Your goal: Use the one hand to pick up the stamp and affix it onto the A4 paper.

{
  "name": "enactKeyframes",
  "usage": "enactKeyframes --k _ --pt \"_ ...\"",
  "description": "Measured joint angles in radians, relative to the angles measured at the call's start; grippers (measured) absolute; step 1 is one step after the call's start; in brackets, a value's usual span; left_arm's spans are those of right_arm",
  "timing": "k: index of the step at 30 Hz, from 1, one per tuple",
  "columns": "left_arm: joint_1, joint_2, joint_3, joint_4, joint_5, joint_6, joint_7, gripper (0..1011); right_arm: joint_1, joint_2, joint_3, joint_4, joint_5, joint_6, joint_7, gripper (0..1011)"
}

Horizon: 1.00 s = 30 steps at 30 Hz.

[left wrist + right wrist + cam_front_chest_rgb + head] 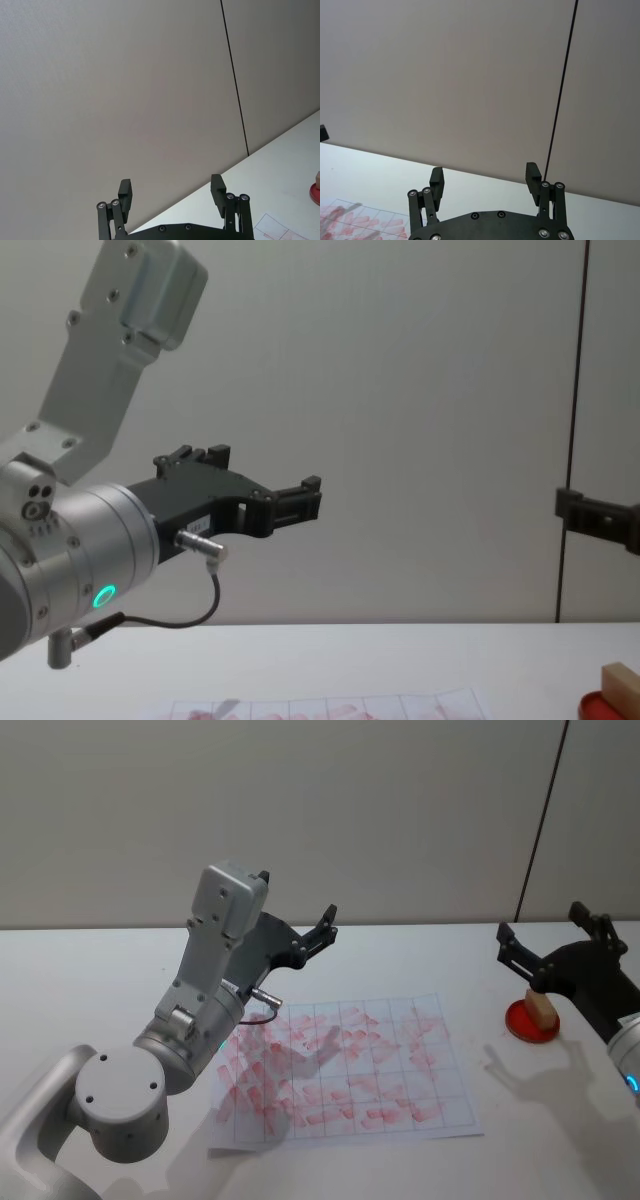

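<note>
The stamp [541,1010], a small tan wooden block, stands on a flat red round pad [528,1026] at the table's right side. Raised above and just behind it is my right gripper [541,922], open and empty, apart from the block. The A4 paper [345,1070], a white sheet with a ruled grid of pinkish-red prints, lies mid-table. Over the sheet's far left corner my left gripper [296,898] hangs in the air, open and holding nothing. From the chest, the stamp [620,680] shows low at the right, with the right gripper [575,508] well above it.
The white table [90,980] runs back to a plain wall with a dark vertical seam [540,820]. My left arm's grey links [215,980] rise over the table's left half, next to the paper's left edge.
</note>
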Motion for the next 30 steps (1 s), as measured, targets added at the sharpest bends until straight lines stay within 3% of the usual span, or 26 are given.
enactKeyframes --k 15,30 --pt "0.0 0.0 0.0 0.0 0.0 0.0 0.0 1001 0.034 0.021 0.034 0.086 0.016 0.079 0.003 1001" --pt "0.0 0.0 0.0 0.0 0.0 0.0 0.0 1001 0.06 0.011 0.032 0.174 -0.009 0.141 0.008 1001"
